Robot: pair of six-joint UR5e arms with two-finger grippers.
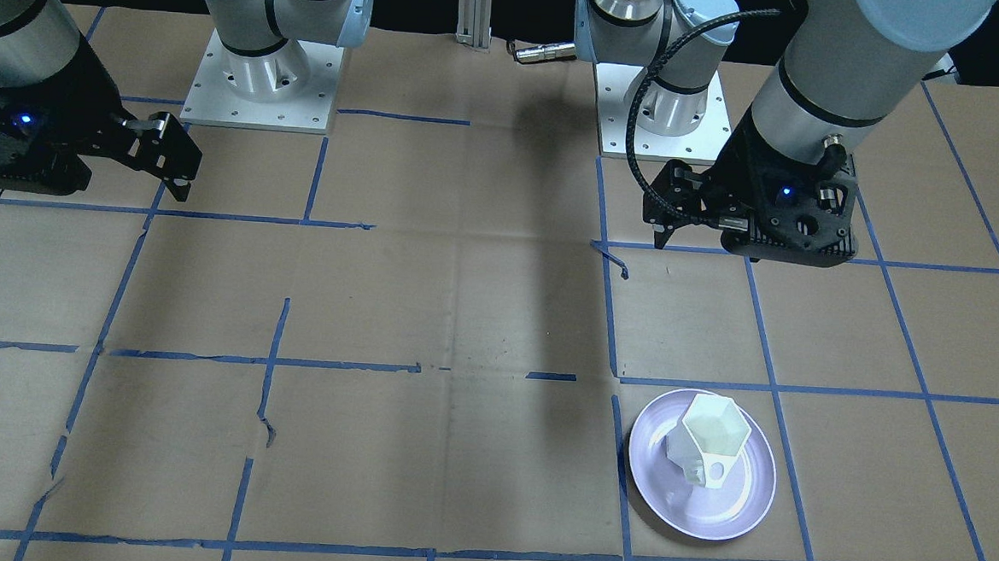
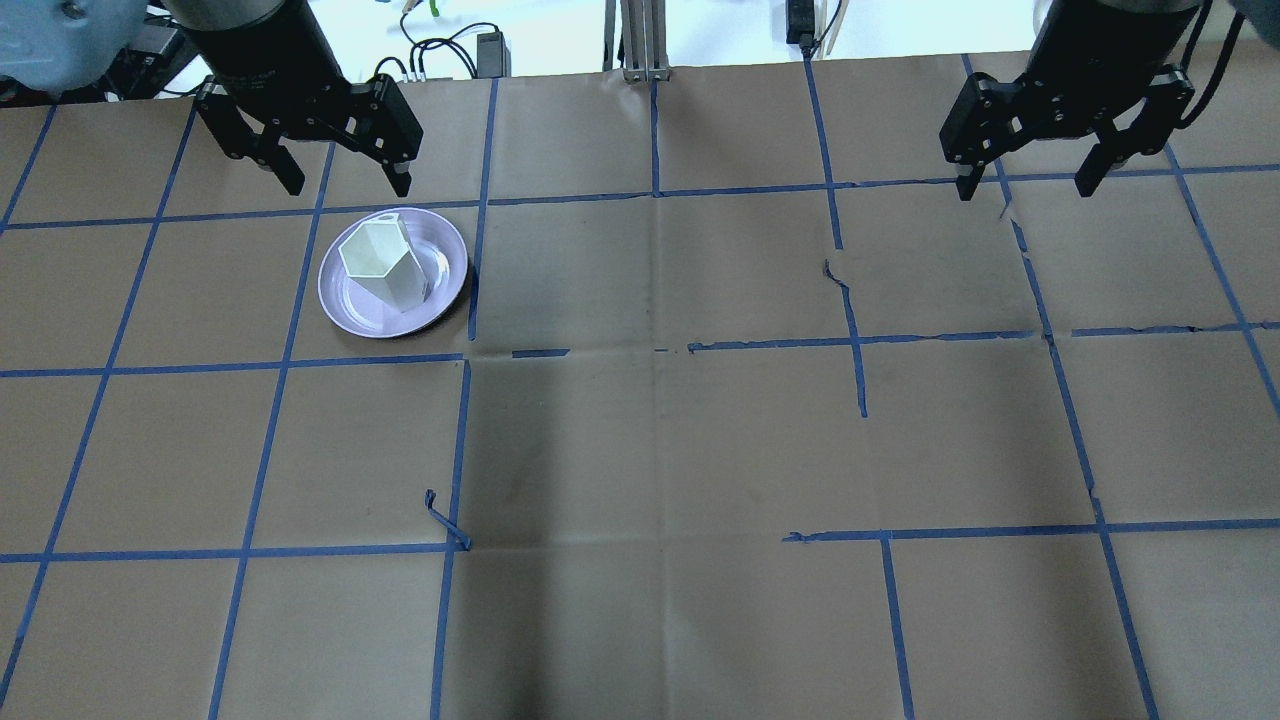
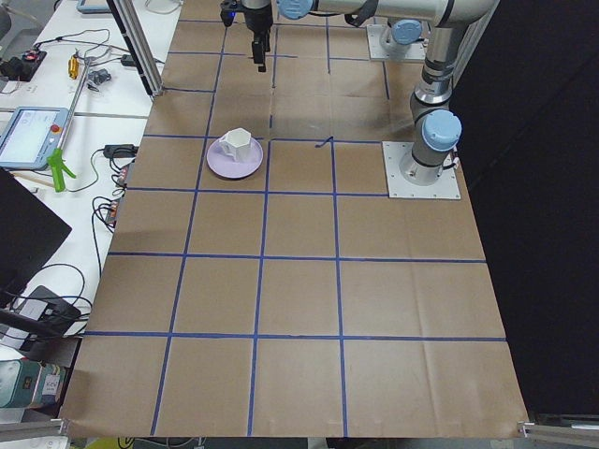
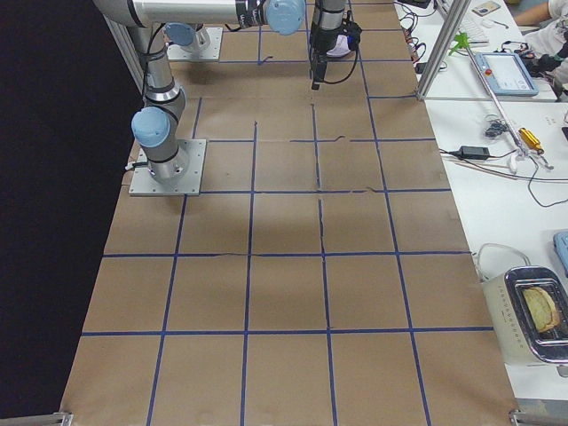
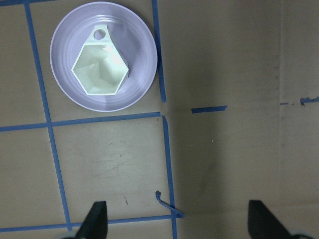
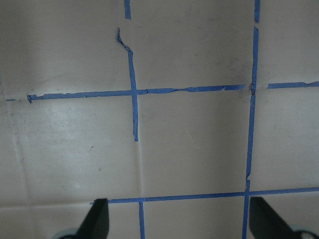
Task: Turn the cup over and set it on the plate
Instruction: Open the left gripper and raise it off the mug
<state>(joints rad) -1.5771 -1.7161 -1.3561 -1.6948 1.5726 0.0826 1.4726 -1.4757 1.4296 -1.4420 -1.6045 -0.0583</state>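
A robotics lab: brown paper surface [image 2: 640, 450] gridded with blue tape [image 2: 655, 140] beneath the fingers [image 2: 287, 168], bolted aluminium base plates [image 1: 218, 108], white side bench [image 4: 484, 226] strewn with cables [image 4: 475, 153].

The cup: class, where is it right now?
In the overhead view's left half, the cup stands rim-up on the plate, on the robot's left side, near the open left gripper, which does not touch it.
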